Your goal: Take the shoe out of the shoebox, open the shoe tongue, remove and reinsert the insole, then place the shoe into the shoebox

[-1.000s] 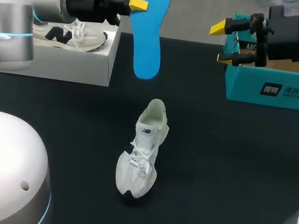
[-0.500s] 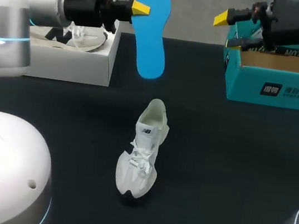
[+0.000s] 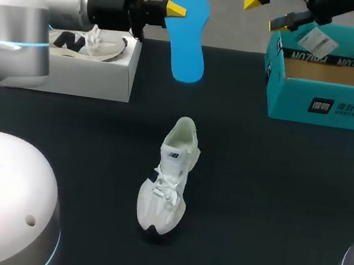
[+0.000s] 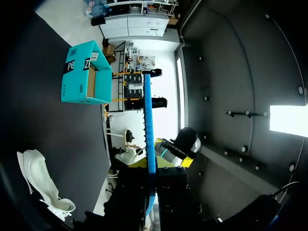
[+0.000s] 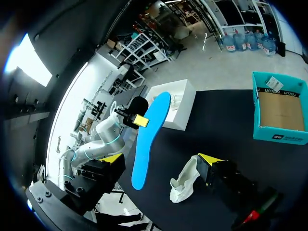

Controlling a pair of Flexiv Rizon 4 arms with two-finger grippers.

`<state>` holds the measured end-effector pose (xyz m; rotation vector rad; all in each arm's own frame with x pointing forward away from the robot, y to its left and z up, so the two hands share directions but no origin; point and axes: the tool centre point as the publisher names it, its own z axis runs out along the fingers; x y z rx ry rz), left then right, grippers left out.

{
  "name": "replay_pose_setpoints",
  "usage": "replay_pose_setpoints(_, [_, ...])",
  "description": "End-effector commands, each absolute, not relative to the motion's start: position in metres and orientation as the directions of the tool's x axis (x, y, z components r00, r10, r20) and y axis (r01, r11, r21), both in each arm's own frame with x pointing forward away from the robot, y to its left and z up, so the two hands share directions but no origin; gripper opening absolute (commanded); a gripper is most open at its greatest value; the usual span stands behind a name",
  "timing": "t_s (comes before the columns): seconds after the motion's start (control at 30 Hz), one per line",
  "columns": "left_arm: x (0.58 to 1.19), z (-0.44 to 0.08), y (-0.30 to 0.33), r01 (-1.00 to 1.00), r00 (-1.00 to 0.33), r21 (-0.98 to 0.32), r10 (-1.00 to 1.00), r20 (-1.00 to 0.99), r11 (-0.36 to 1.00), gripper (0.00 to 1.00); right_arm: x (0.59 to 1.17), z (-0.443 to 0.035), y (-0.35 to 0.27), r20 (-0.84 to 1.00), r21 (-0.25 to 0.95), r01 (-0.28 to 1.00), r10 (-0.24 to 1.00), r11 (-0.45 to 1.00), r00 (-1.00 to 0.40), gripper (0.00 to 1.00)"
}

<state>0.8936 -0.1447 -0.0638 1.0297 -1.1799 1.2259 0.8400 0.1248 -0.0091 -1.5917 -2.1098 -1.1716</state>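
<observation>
Our left gripper (image 3: pixel 175 10) is closed on one end of the blue insole (image 3: pixel 189 48), which hangs down from it over the table's far edge. The shoe (image 3: pixel 170 178) lies well apart from it, with open table around. Our right gripper (image 3: pixel 268 9), fingers apart and empty, is above the shoebox (image 3: pixel 328 105) edge.

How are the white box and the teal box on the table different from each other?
Colour and side: the white box sits at the table's far left, the teal box at its far right.
Contents: the white box holds a pale shoe with a dark mark on its side. The teal box holds no shoe, and its brown cardboard floor shows.
Depth: the white box looks shallower than the teal box.
Both are open on top.
</observation>
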Motion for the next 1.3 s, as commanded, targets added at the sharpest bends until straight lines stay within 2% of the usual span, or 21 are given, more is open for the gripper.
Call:
replay_pose_setpoints(0.03, [0.906,-0.071,-0.154,-0.994,-0.024,-0.039,0.139,0.990,0.102,0.00,0.839,0.002,0.131,0.509,0.422,0.895,0.779,0.145,-0.366,1.00])
replay_pose_setpoints(0.13, [0.909,-0.076,-0.157,-0.994,-0.009,-0.024,0.138,0.990,0.105,0.00,0.836,0.007,0.131,0.458,0.433,0.885,0.804,0.172,-0.380,1.00])
replay_pose_setpoints(0.2, [0.911,-0.079,-0.158,-0.994,0.002,-0.012,0.137,0.991,0.105,0.00,0.835,0.014,0.130,0.486,0.468,0.867,0.770,0.171,-0.414,1.00])
replay_pose_setpoints(0.53, [0.913,-0.082,-0.158,-0.994,0.033,0.020,0.125,0.992,0.106,0.00,0.835,0.014,0.130,0.486,0.468,0.867,0.770,0.171,-0.414,1.00])
replay_pose_setpoints(0.57, [0.913,-0.082,-0.158,-0.994,0.034,0.021,0.125,0.992,0.106,0.00,0.838,0.015,0.132,0.440,0.363,0.917,0.838,0.164,-0.324,1.00])
replay_pose_setpoints(0.63, [0.914,-0.084,-0.159,-0.994,0.033,0.020,0.126,0.991,0.103,0.00,0.839,0.014,0.143,0.242,0.256,0.950,0.940,0.176,-0.239,1.00])
replay_pose_setpoints(0.67, [0.914,-0.085,-0.159,-0.995,0.033,0.020,0.126,0.991,0.101,0.00,0.837,0.015,0.151,0.198,0.241,0.953,0.952,0.186,-0.236,1.00])
replay_pose_setpoints(0.73, [0.915,-0.086,-0.161,-0.995,0.030,0.018,0.127,0.991,0.095,0.00,0.833,0.015,0.164,0.255,0.247,0.960,0.947,0.133,-0.196,1.00])
replay_pose_setpoints(0.9, [0.916,-0.090,-0.167,-0.995,0.037,0.026,0.119,0.992,0.095,0.00,0.826,0.003,0.195,0.258,0.266,0.963,0.958,0.052,-0.122,1.00])
replay_pose_setpoints(1.0, [0.917,-0.090,-0.170,-0.995,0.039,0.027,0.119,0.992,0.097,0.00,0.821,-0.002,0.214,0.239,0.280,0.959,0.964,0.046,-0.116,1.00])
replay_pose_setpoints(1.3, [0.916,-0.091,-0.170,-0.993,0.047,0.033,0.116,0.992,0.115,0.00,0.817,-0.012,0.239,0.128,0.296,0.939,0.967,0.174,-0.220,1.00])
